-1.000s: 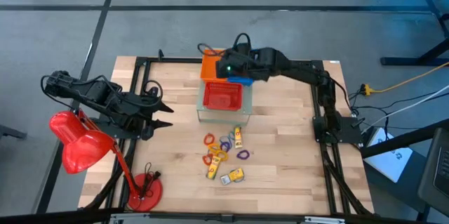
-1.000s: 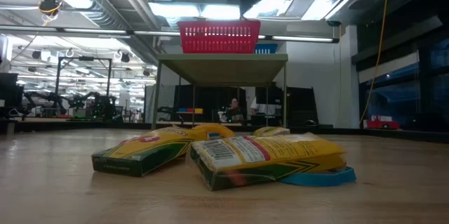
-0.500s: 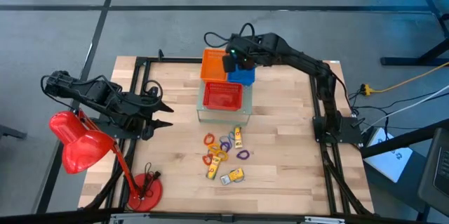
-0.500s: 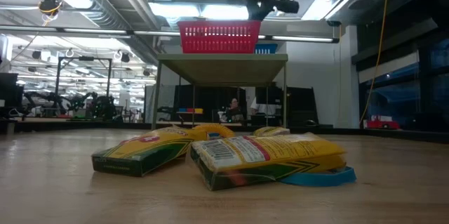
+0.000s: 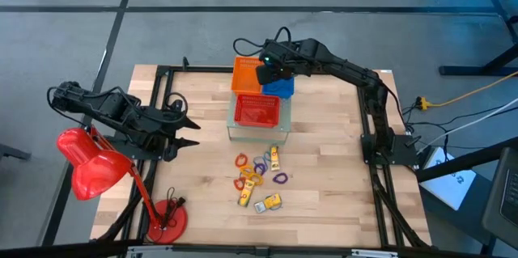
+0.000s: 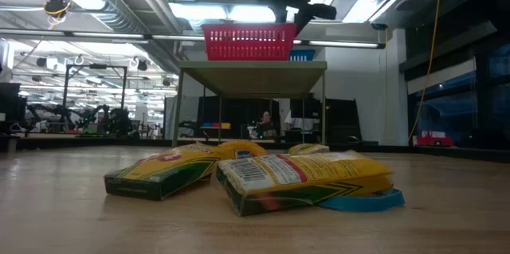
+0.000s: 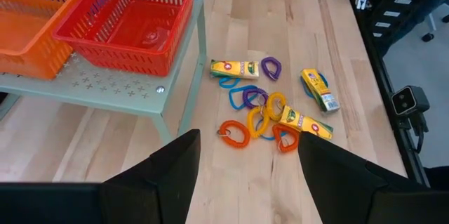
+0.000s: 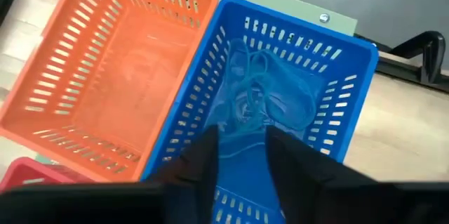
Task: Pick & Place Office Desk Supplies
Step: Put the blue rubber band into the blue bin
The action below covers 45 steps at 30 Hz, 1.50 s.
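Right gripper [image 8: 238, 155] over blue basket [image 5: 281, 88], jaws part-open, empty (blue loops [image 8: 270, 94] inside): drop step; next fetch from loop/crayon-box pile [image 5: 261, 179] mid-table; left gripper [image 5: 190, 133] wide, idle at left

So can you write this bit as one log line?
right gripper: over blue basket, blue loops inside | left gripper: open, waiting | supplies: on table

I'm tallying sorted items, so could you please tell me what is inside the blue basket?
The blue basket holds thin blue loops. The right gripper hovers above it, covering part of its floor.
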Tool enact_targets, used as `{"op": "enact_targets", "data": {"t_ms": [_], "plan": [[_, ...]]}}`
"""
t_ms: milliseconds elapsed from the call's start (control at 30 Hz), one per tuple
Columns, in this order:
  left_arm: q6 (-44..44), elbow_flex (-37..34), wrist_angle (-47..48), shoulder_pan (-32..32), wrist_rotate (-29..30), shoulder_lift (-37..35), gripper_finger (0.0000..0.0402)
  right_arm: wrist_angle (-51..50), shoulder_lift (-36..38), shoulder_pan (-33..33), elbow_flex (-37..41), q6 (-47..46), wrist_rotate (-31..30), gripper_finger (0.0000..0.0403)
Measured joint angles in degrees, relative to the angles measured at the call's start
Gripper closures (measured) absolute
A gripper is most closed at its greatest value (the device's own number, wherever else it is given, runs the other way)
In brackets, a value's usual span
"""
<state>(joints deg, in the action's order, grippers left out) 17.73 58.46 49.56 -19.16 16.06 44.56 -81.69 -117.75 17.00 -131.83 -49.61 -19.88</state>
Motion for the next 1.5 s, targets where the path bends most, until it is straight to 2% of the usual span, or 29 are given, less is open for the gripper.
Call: {"op": "enact_targets", "data": {"t_ms": [200,367,467,667,800,933,1000,1067,1167,1300,1500], "plan": [[-2.92,-0.01,0.00,0.49,0.25,-0.39,0.0162,0.69,0.73,0.04,0.00,2.37,-0.22,0.0191],[-6.55,-0.02,0.99,4.15,-0.02,-1.17,0.0162,1.37,2.34,-0.43,0.00,2.81,0.20,0.0176],[-9.40,-0.02,0.69,7.98,-2.48,-1.40,0.0162,3.64,3.61,-1.56,0.00,3.63,0.20,0.0178],[-17.04,-0.02,-1.45,18.15,-13.96,-1.33,0.0162,6.92,5.67,-4.11,0.00,4.92,0.29,0.0190],[-21.89,-0.17,-1.43,27.26,-23.91,-1.69,0.0162,8.20,7.00,-6.05,0.00,5.12,1.37,0.0193],[-26.89,-3.24,0.45,37.55,-33.63,-2.99,0.0162,9.03,8.38,-8.71,0.00,4.75,1.49,0.0193],[-27.86,-5.11,0.40,42.93,-39.71,-3.46,0.0162,8.91,9.17,-9.91,0.00,4.62,1.47,0.0193],[-27.65,-7.30,0.05,47.76,-48.31,-3.92,0.0162,8.88,9.55,-11.02,-0.07,4.51,1.45,0.0193],[-26.26,-10.70,-0.37,52.73,-58.27,-5.03,0.0162,8.41,10.09,-13.23,-0.04,3.80,1.46,0.0193],[-24.03,-14.23,0.41,55.35,-62.44,-8.31,0.0162,8.13,10.51,-18.11,-0.04,3.57,1.91,0.0193],[-19.70,-15.82,0.57,55.39,-60.45,-14.20,0.0162,1.14,7.98,-26.74,-0.07,-6.80,1.34,0.0193]]}}
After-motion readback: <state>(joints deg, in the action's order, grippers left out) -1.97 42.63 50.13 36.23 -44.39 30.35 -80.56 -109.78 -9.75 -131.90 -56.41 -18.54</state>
